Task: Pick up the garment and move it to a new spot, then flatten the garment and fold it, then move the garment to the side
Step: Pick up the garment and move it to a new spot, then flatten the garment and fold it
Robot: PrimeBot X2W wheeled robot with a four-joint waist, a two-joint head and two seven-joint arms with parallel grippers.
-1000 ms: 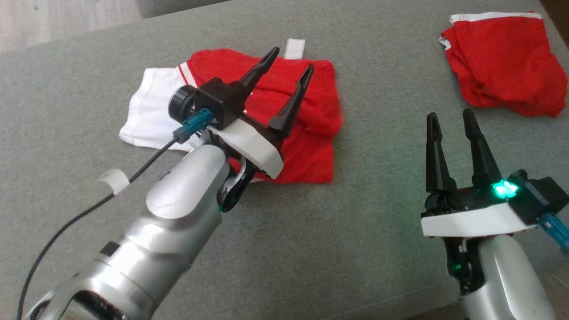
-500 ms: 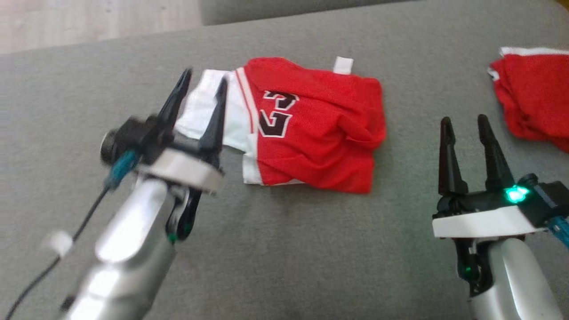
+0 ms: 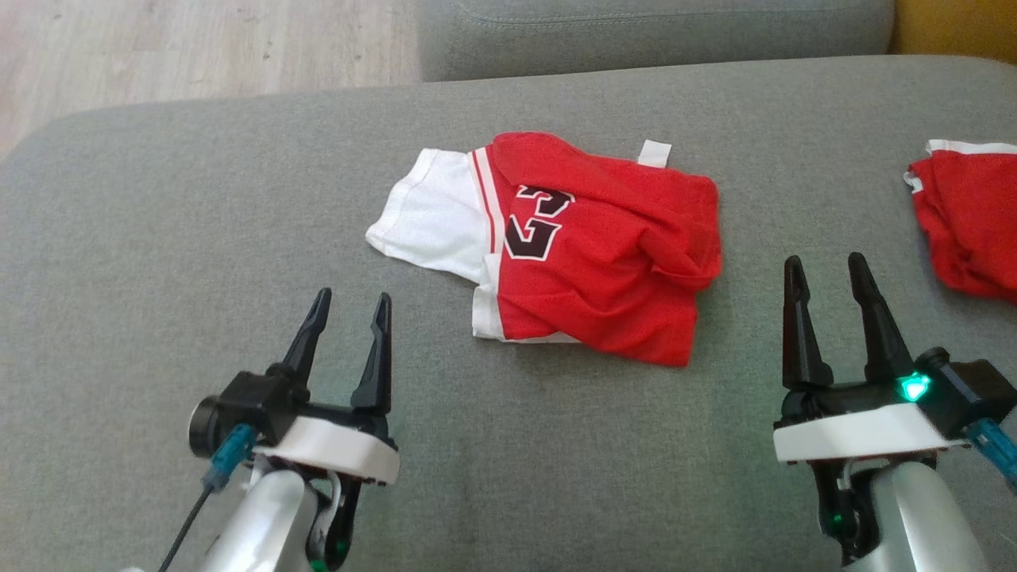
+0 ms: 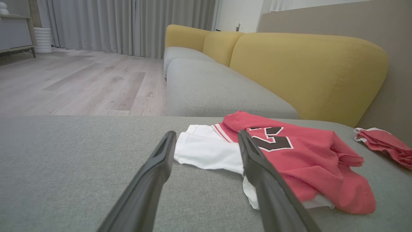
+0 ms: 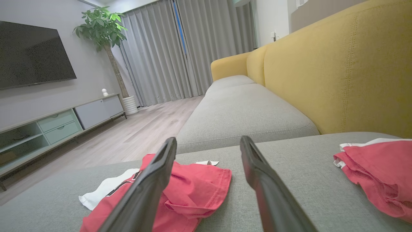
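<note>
left gripper low, fingers apart, empty; right gripper same; folded garment between.

Grey sofa seat, folded garment, second red cloth

Folded red-white garment on grey cushion; both grippers apart, empty.

My left gripper: two long black tapered fingers, white base plate, silver forearm, teal plug, black cable. My right gripper: same build, green light glowing.
</note>
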